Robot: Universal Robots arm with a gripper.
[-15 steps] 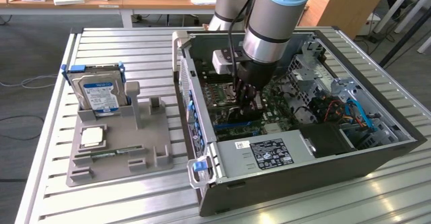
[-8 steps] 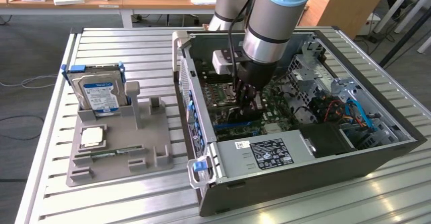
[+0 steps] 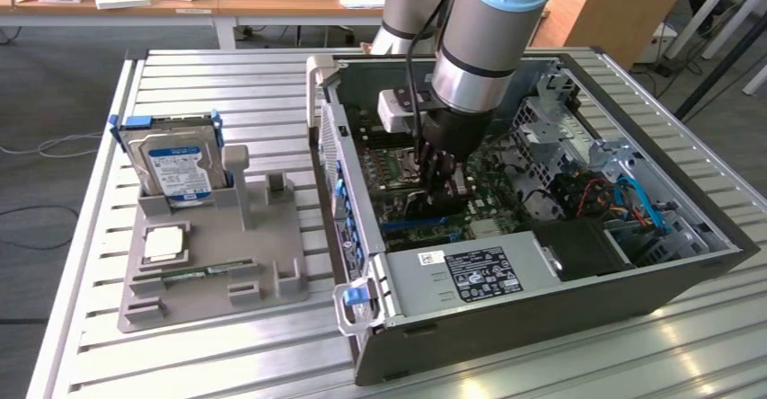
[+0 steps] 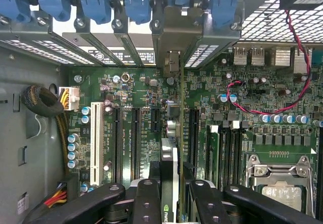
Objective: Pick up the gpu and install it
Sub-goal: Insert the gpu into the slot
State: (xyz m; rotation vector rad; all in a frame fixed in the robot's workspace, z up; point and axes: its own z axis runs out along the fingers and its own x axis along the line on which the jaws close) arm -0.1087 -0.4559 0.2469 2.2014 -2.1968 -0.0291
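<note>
A hard drive (image 3: 178,165) in a blue frame is being kept upright at the back of a grey holder (image 3: 278,230) on the exterior view's left, with a square chip (image 3: 164,242) and a slim memory stick (image 3: 198,271) lying in front of it. Further right, inside the open computer case (image 3: 563,323), the gpu (image 4: 171,158) is being pinched on edge between the black fingers (image 4: 146,199) of the gripper (image 3: 437,179), over the long slots of the green motherboard (image 4: 131,133); whether it is being seated cannot be told. A labelled silver power supply (image 3: 473,278) is lying nearest the camera.
</note>
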